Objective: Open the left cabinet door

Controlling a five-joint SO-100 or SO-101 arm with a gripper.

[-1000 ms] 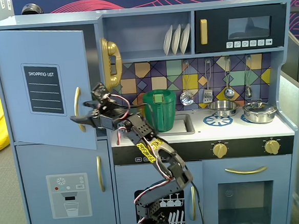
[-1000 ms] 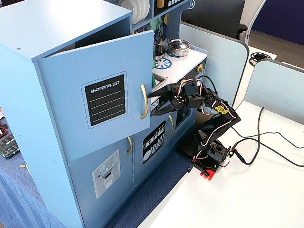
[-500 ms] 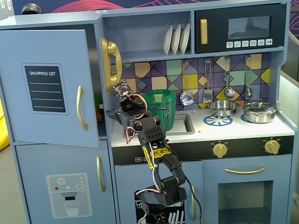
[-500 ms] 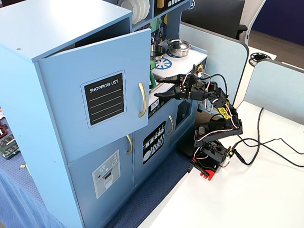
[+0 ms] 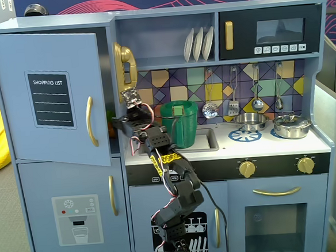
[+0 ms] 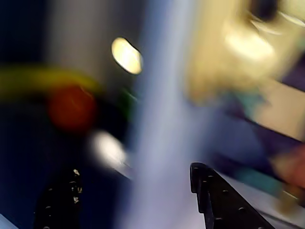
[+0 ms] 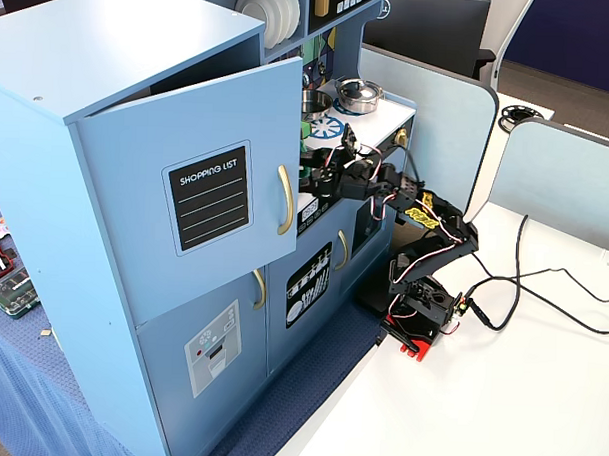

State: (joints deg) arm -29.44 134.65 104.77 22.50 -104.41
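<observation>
The left cabinet door (image 5: 50, 96) stands partly ajar at the upper left of the toy kitchen (image 7: 111, 311), and the gripper (image 5: 117, 121) sits behind its free edge, fingers parted, holding nothing. Next, I'd say, push that edge wider. White table (image 7: 539, 396), office dividers (image 7: 552, 162) behind
</observation>
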